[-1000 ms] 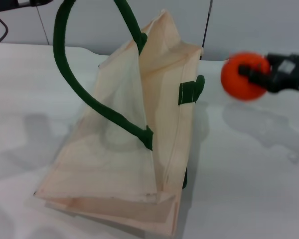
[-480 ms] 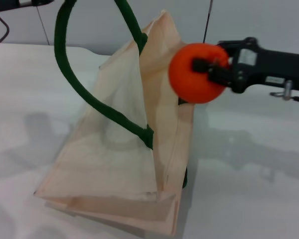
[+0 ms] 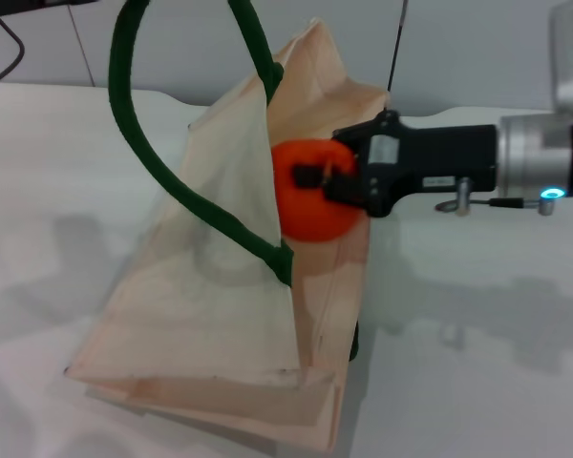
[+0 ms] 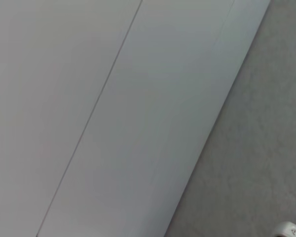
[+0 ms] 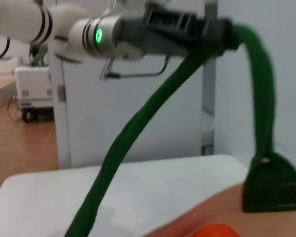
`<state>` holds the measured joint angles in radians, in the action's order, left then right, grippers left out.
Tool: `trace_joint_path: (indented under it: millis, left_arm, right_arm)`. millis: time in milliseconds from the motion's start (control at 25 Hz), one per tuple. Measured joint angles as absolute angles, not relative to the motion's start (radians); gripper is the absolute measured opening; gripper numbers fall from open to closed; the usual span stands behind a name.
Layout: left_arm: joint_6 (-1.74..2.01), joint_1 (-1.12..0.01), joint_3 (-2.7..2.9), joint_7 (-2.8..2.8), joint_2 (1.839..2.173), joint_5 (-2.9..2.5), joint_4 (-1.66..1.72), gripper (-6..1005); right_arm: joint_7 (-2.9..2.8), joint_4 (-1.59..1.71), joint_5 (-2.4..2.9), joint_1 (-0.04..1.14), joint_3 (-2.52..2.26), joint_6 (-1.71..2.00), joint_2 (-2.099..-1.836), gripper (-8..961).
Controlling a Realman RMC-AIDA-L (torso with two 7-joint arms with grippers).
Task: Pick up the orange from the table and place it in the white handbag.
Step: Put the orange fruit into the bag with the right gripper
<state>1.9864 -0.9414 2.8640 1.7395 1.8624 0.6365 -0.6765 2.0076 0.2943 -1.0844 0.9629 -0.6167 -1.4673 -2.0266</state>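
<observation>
Right gripper [image 3: 317, 178] pinches the firm, smooth orange [image 3: 308, 203] across its middle at the soft white handbag's [image 3: 220, 315] mouth, left gripper [image 5: 222, 32] clamping the limp green handle [image 5: 138, 126] up.

There was one orange [image 3: 306, 205] and one white handbag [image 3: 229, 315] on the single counter [image 3: 477, 334]. Two pincers showed: the right pincer [image 3: 317, 178] and the left pincer [image 5: 222, 34].

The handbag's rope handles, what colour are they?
Dark green handles, clearest in the head view, on the cream handbag.
</observation>
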Motion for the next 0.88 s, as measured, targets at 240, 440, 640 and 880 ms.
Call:
trace_joint_path:
  millis: [240, 440, 640, 880]
  left_arm:
    - [1.987, -0.943, 2.864, 1.739, 1.863, 0.639, -0.676, 133]
    - [1.978, -0.944, 2.864, 1.736, 1.863, 0.639, -0.658, 134]
    - [1.966, -0.945, 2.864, 1.732, 1.861, 0.639, -0.637, 133]
    - [1.963, -0.945, 2.864, 1.732, 1.859, 0.636, -0.637, 134]
  right_arm:
    - [2.017, 0.222, -1.085, 1.028, -0.671, -1.387, -2.032, 223]
    - [2.017, 0.144, -1.08, 1.078, -0.679, -1.284, -2.035, 194]
    - [2.017, 0.13, -1.082, 1.085, -0.687, -1.268, -2.037, 203]
    - [2.017, 0.127, -1.086, 1.079, -0.68, -1.27, -2.037, 367]
